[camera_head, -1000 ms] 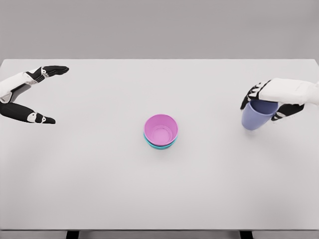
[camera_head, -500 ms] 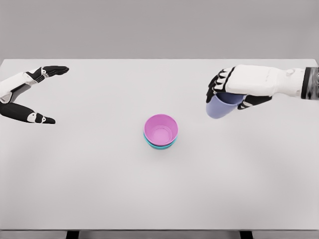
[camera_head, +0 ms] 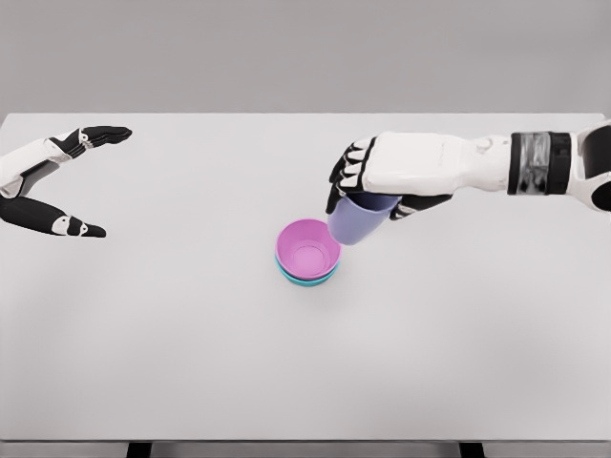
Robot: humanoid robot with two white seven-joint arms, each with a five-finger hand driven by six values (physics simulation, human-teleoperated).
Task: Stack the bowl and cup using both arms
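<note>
A wide white counter (camera_head: 191, 363) carries the work. Near its middle, a pink plastic bowl (camera_head: 308, 248) is already nested in a teal plastic bowl (camera_head: 307, 279), of which only the rim is seen, so that part is judged done. A lavender plastic cup (camera_head: 358, 218) is gripped from above by the curled fingers of the right hand (camera_head: 382, 176) and is held tilted, just beside and overlapping the pink bowl's right rim; it is not yet lowered in. The left hand (camera_head: 48, 186) is held spread and empty at the far left edge.
</note>
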